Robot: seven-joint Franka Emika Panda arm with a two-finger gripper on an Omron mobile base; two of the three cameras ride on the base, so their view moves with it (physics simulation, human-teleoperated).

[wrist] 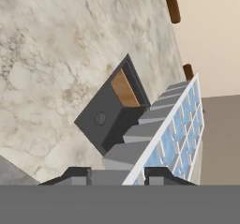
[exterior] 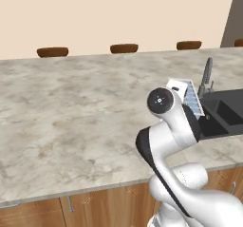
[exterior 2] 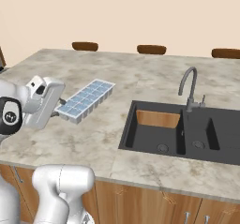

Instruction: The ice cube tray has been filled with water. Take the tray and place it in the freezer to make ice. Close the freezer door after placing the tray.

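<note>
Pincer [exterior 2: 59, 107] is clamping the near end of the ice cube tray [exterior 2: 88, 100], jaws closed on its short edge, and the tray is riding clear above the counter [exterior 2: 103, 134] rather than resting on it.

From the left base view, the arm is blocking much of the scene; the tray [exterior: 191, 97] is peeking out behind the wrist, tilted, with the dark sink [exterior: 223, 112] and the faucet [exterior: 207, 76] just beyond it.

From the right base view, the tray is stretching away from the hand over the marble, well left of the sink [exterior 2: 183, 131] and the faucet [exterior 2: 189, 88]. The water [exterior 2: 91, 94] is showing pale blue in both rows of cells.

From the hand view, the tray [wrist: 159, 138] is running up and away between the finger tips [wrist: 161, 174], its blue cells on edge, with the sink [wrist: 110, 110] far below.

Looks like the carrying step is under way: tray lifted, freezer nowhere in sight yet. Next move, I reckon, is calling for a move toward the sink with the tray still tilted, though that tilt could be spilling the fill.
</note>
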